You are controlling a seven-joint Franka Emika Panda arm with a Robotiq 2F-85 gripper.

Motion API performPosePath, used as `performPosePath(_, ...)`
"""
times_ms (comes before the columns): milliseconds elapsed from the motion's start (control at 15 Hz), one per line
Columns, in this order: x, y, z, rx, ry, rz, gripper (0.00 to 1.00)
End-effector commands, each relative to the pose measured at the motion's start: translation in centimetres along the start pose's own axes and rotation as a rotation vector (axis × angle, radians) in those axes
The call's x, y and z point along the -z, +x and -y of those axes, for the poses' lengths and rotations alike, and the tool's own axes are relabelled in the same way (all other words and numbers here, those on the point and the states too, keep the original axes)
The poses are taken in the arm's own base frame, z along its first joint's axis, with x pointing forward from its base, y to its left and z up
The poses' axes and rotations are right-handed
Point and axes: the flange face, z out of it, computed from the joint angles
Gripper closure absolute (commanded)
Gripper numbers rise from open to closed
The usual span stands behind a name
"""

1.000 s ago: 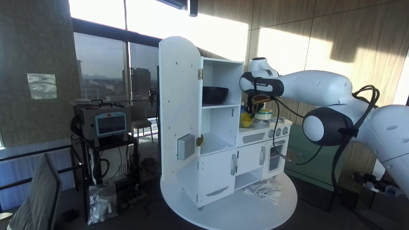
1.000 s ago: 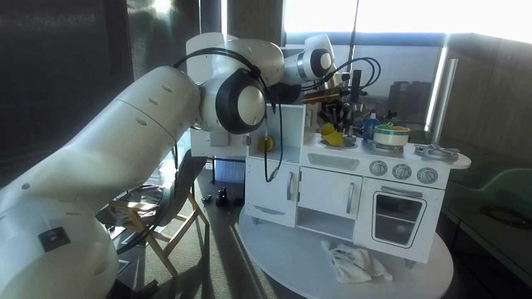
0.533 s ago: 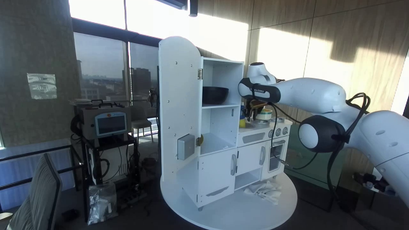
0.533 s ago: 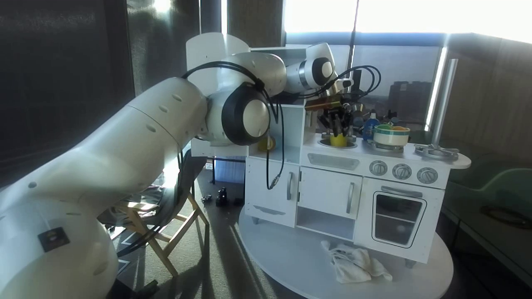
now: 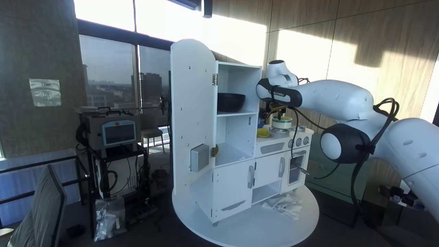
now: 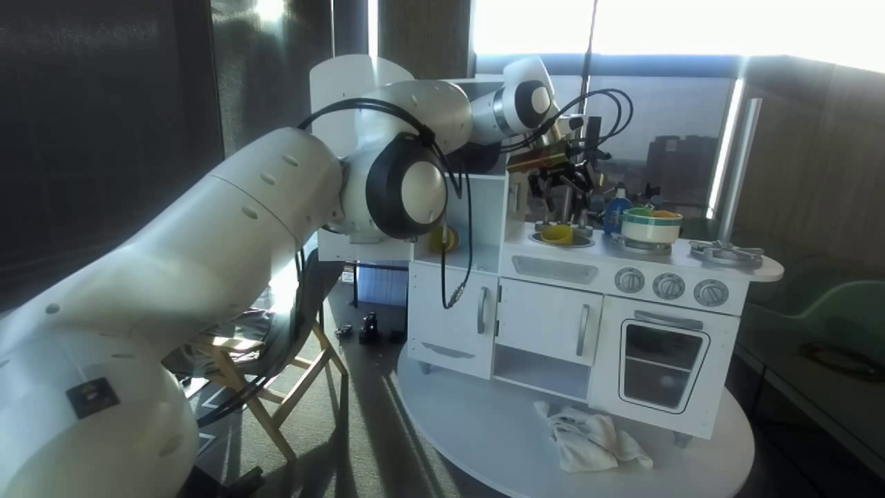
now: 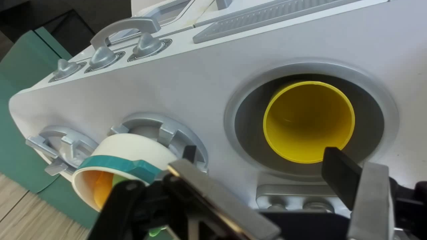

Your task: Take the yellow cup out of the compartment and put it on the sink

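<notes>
The yellow cup (image 7: 310,133) lies within the round grey sink (image 7: 230,120), its mouth facing the wrist camera. Both exterior views show its upper part above the counter, in the sink (image 6: 586,243); its lower part is hidden. Above the cup (image 6: 557,235) hangs my gripper (image 6: 567,197), clear of it. In the wrist view the gripper (image 7: 261,155) has its fingers wide apart with nothing between them, and one black fingertip (image 7: 337,166) overlaps the cup's rim in the picture. The open compartment (image 5: 231,156) is left of the counter.
A white pot with a teal band (image 6: 650,226) stands on a burner beside the sink. Behind is a blue bottle (image 6: 617,211). A faucet base (image 7: 297,196) borders the sink. A yellow round object (image 6: 442,239) is at the compartment. A black bowl (image 5: 231,102) sits on the upper shelf.
A second ago the gripper held the cup tilted over the sink. It went down, then opened and rose. The cup now stays behind in the sink.
</notes>
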Motion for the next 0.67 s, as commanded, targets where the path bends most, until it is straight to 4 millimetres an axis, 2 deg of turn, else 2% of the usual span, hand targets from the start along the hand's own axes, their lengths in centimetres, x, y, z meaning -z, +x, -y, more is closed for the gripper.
performPosePath(0,2.3,0.0,-1.6,-0.056,-0.027,-0.004,0.00)
performPosePath(133,3.7,-0.1,-1.6,-0.032,0.021,0.008,0.00)
performPosePath(200,1.4,-0.1,-1.2,-0.032,-0.008,0.007,0.00)
performPosePath(400,2.7,-0.1,-1.4,-0.036,0.003,0.009,0.00)
performPosePath(600,2.8,-0.1,-1.3,-0.036,0.005,0.012,0.00)
